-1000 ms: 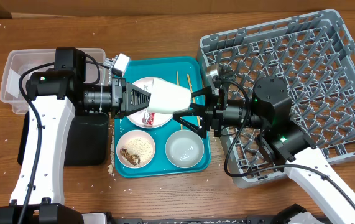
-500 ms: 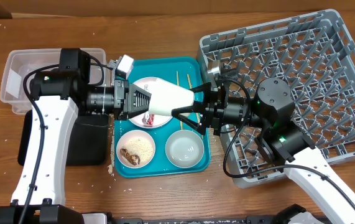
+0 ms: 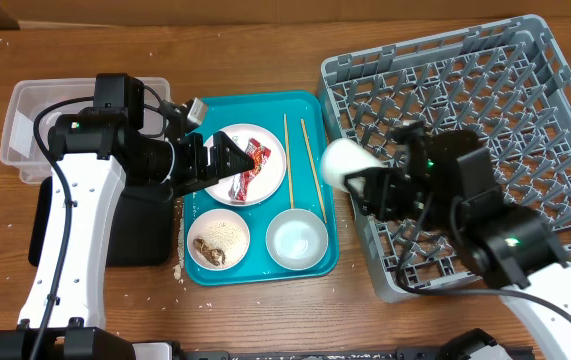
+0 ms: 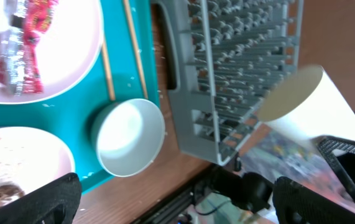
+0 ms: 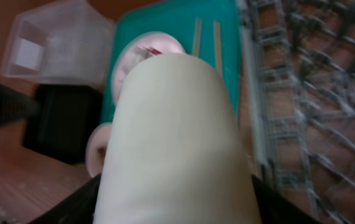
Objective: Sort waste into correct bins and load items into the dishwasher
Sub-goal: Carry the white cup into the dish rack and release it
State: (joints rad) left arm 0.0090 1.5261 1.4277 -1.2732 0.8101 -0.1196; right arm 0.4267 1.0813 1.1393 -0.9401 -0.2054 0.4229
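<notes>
My right gripper [image 3: 361, 180] is shut on the small white cup [image 3: 337, 161] and holds it on its side above the left edge of the grey dish rack [image 3: 485, 100]. In the right wrist view the cup [image 5: 176, 130] fills the frame between the fingers. My left gripper [image 3: 235, 160] hangs open and empty over the large pink plate [image 3: 265, 185], on which the red wrapper [image 3: 251, 166] lies. Two chopsticks [image 3: 287, 150] lie beside the plate. The grey bowl [image 3: 296, 240] and the small pink dish [image 3: 217, 240], with rice and brown scraps in it, sit at the tray's front.
The teal tray [image 3: 330, 255] carries the dishes. A clear tub [image 3: 25, 120] stands at the far left, with the black tray [image 3: 135, 235] just in front of it, partly under my left arm. Grains lie on the wood by the teal tray's front left corner.
My left gripper has let go of the cup and drawn back to the left. My right gripper has closed on the cup and carried it right, to the rack's edge.
</notes>
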